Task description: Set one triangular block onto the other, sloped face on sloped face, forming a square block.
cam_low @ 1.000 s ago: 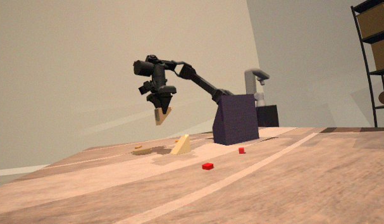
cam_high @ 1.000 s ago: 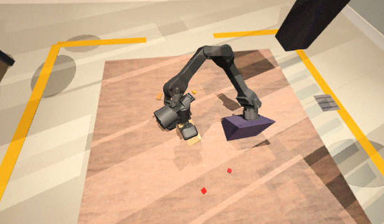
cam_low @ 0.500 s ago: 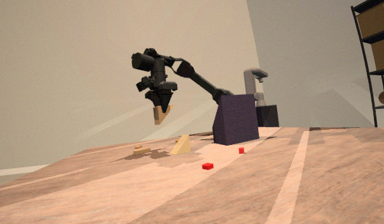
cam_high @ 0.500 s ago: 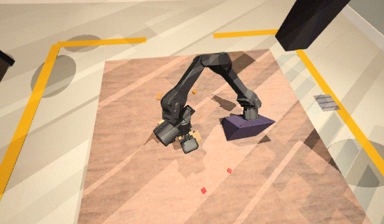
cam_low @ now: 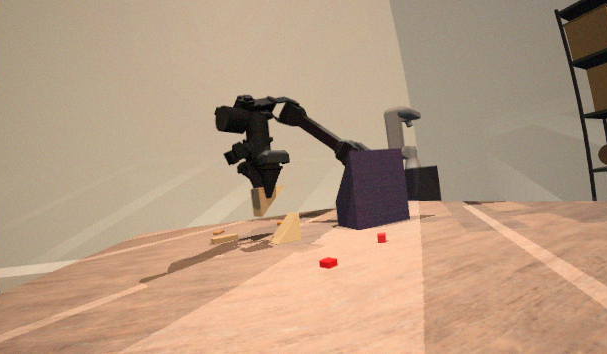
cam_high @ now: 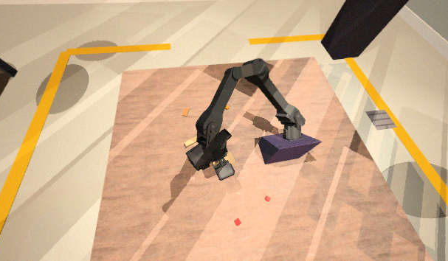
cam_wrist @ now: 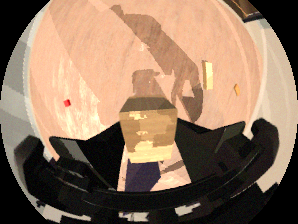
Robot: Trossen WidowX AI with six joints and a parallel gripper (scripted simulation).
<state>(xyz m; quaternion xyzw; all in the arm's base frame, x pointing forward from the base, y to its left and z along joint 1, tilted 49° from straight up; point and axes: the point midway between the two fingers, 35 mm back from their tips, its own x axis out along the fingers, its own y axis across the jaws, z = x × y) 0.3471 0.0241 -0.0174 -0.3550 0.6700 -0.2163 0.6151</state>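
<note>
My gripper (cam_high: 220, 162) (cam_low: 270, 194) is shut on a tan triangular block (cam_low: 259, 201) (cam_wrist: 148, 127). It holds the block in the air, above and a little left of the other block in the exterior view, with a clear gap between them. The held block's sloped face points down and to the right there. The other triangular block (cam_high: 229, 158) (cam_low: 290, 231) stands on the table, its slope facing up and left in the exterior view. The gripper partly covers it in the top view, and I cannot make it out behind the held block in the wrist view.
A yellow bar (cam_high: 190, 142) (cam_low: 224, 239) (cam_wrist: 208, 75), an orange piece (cam_high: 186, 111) (cam_low: 218, 232) (cam_wrist: 237, 90) and a smaller orange piece (cam_high: 226, 108) lie on the table. Two red pieces (cam_high: 267, 198) (cam_high: 238, 222) lie nearer the front. The purple arm base (cam_high: 287, 149) (cam_low: 376, 187) stands to the right.
</note>
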